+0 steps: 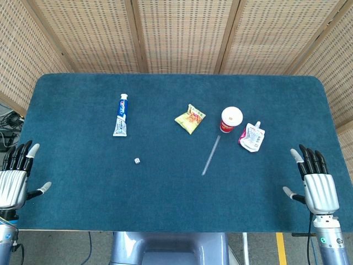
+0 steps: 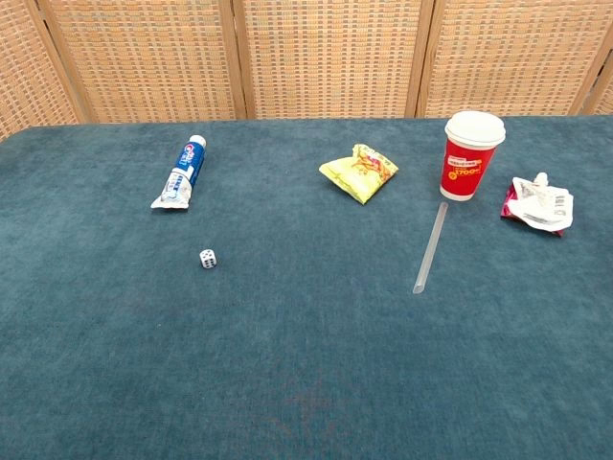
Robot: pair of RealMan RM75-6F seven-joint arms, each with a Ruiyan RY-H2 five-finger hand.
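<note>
black-fingered left hand [image 1: 15, 179] and right hand [image 1: 314, 182] show only from the head.

The head view looks steeply down from above the near edge, taking in the whole dark teal felt-covered table [image 1: 165, 193]. The chest view sits lower and nearer (facing the woven wicker screen [image 2: 326, 57]), sharing the table's middle.
</note>
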